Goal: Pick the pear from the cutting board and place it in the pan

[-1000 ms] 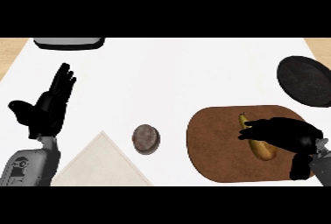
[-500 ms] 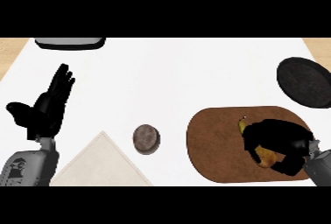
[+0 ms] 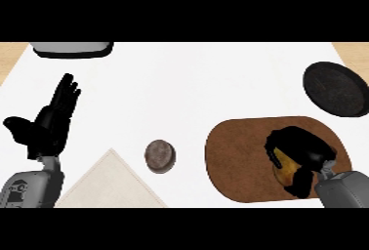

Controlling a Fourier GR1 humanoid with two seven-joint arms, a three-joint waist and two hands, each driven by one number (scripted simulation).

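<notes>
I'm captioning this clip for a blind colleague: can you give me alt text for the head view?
The right hand curls over the pear on the brown cutting board, with the dark pan beyond it at the counter's right edge. The left hand rests open at the left, fingers up.

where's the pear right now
In the head view the pear lies at the lower right, on the brown cutting board, mostly hidden under the right hand curled round it; the pan sits apart, further up.
</notes>
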